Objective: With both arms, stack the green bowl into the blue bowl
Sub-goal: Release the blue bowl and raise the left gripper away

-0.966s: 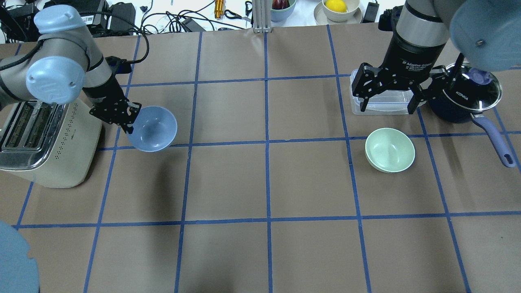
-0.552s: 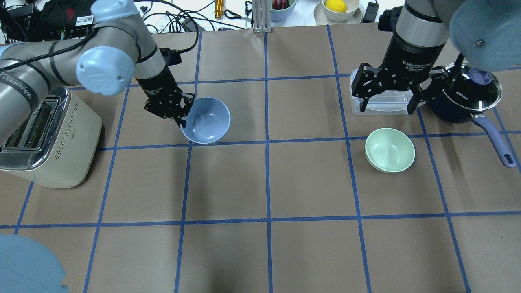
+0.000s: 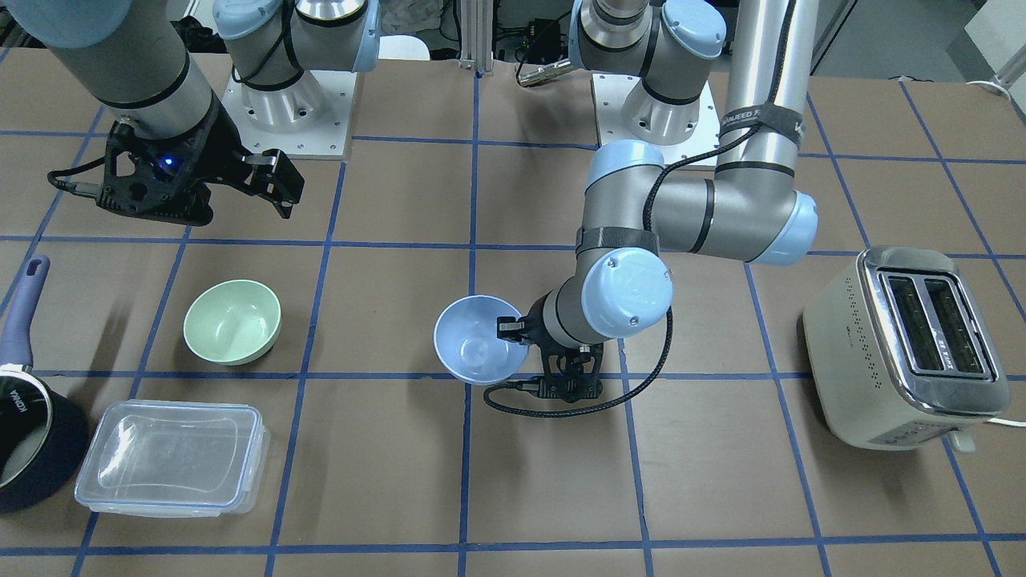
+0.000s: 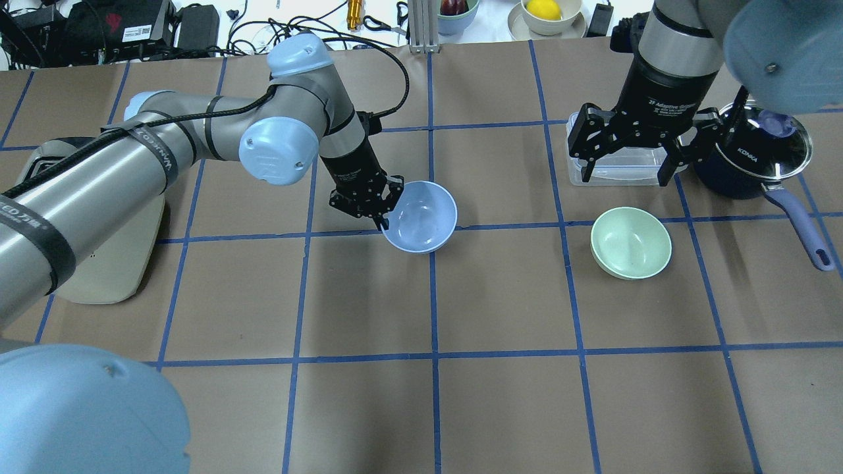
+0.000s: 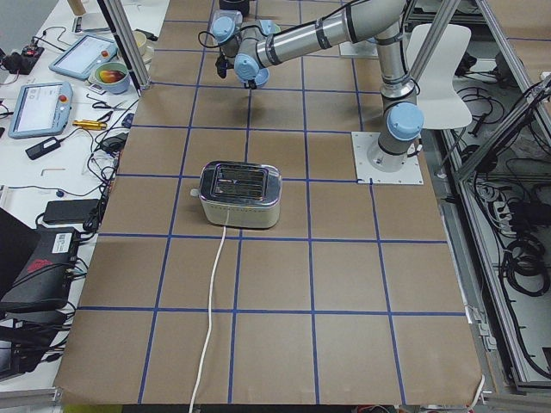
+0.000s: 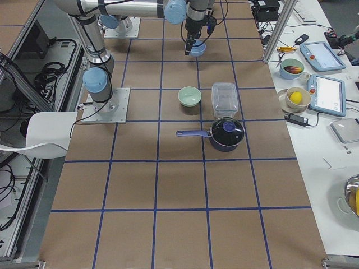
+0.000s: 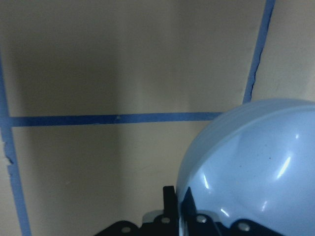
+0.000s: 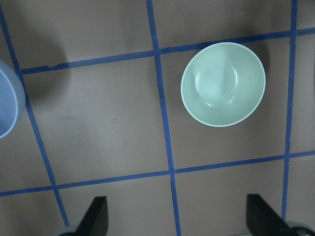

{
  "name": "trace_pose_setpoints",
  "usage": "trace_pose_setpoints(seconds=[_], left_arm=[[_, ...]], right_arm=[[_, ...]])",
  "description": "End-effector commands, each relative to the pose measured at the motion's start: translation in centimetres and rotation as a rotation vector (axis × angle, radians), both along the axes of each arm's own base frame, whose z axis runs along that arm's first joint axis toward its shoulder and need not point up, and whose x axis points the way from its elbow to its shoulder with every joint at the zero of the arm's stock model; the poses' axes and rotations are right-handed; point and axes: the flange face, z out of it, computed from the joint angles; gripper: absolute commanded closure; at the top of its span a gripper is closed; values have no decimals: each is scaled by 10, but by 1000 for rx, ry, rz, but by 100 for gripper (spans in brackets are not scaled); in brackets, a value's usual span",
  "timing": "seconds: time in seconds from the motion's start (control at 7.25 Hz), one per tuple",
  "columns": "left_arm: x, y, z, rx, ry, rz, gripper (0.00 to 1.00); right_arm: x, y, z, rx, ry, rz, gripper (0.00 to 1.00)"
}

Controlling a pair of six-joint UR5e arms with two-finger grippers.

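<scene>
The left end effector [image 4: 384,220] pinches the rim of the blue bowl [image 4: 421,217], one finger inside the wall and one outside. The wrist view shows this at close range. The bowl hangs mouth-up from the fingertips, reaching out on the side toward the other arm, above a crossing of blue tape lines on the brown-papered table [image 4: 500,401]. It appears to ride slightly clear of the surface.

The right end effector [image 4: 625,172] hangs high with its fingers spread wide and nothing between them. White lettering on its black wrist reads "2F Adaptive Gripper", the last letters partly turned away.

The green bowl [image 4: 631,242] stands upright and empty on the table below the right end effector, touching neither finger. It sits well apart from the left end effector and the bowl that one carries.

Just behind the spread fingers in the overhead view lies a clear lidded container [image 4: 619,164]. Beside the right end effector, on its outer side, stands a dark navy saucepan [image 4: 734,178] with a glass lid, its side marked "KONKA".

A cream toaster [image 3: 906,344] sits far out beyond the left end effector, on the side away from the bowls. A black strap on the left arm bears printing too small to read surely.
</scene>
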Motion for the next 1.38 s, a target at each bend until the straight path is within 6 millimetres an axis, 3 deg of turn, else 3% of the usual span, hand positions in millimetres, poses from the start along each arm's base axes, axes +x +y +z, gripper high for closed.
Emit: trace_pose_setpoints(seconds=[0.0, 0.14, 0.28, 0.41, 0.55, 0.83, 1.1, 1.24], left_arm=[[-20, -2, -31, 2, -3, -1, 100], [-23, -1, -34, 7, -6, 0, 100], [-26, -1, -32, -7, -8, -16, 30], [-22, -2, -13, -54, -32, -27, 8], [-13, -4, 4, -112, -134, -60, 0], [17, -14, 71, -194, -151, -101, 0], [77, -17, 140, -219, -244, -134, 0], [93, -18, 174, -267, -248, -127, 0]], right_arm=[[0, 0, 0, 2, 1, 0, 0], [0, 0, 0, 2, 1, 0, 0], [0, -1, 2, -4, -2, 9, 0], [0, 0, 2, -3, -2, 12, 0], [0, 1, 0, 8, -3, 17, 0], [-3, -7, -17, 31, 9, 30, 0], [-8, -36, -66, 69, 54, 27, 0], [-9, -50, -81, 32, 58, 18, 0]])
